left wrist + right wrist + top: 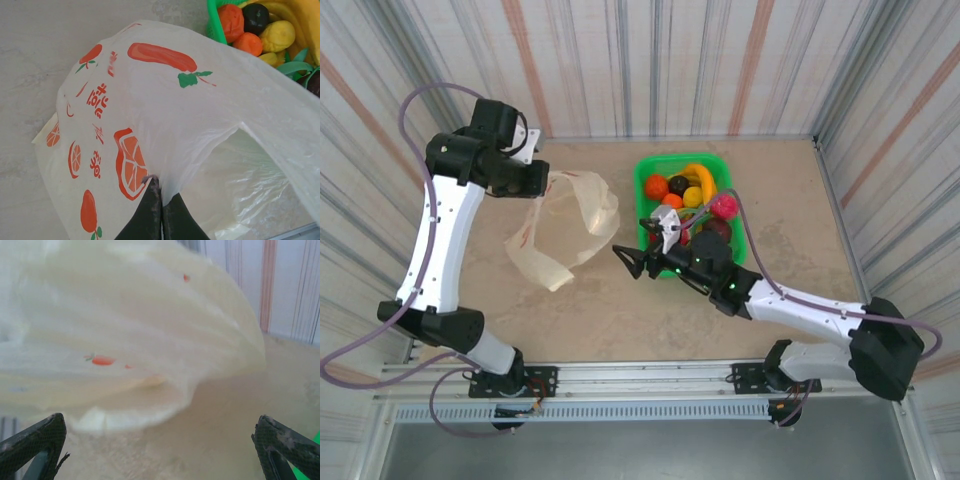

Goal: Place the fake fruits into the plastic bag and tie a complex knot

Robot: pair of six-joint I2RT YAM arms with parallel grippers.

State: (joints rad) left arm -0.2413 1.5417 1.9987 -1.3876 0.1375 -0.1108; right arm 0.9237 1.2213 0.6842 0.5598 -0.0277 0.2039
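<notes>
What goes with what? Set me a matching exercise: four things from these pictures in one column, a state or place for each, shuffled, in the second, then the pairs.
Column one
1. left gripper
2. right gripper
3. plastic bag
4. fake fruits

Column two
A. lying in the green basket
B. open wide, holding nothing
C. shut on a fold of thin plastic
D. cream with red-orange prints, beside the basket

Pairs: 1-C; 2-B; 3-D; 4-A
</notes>
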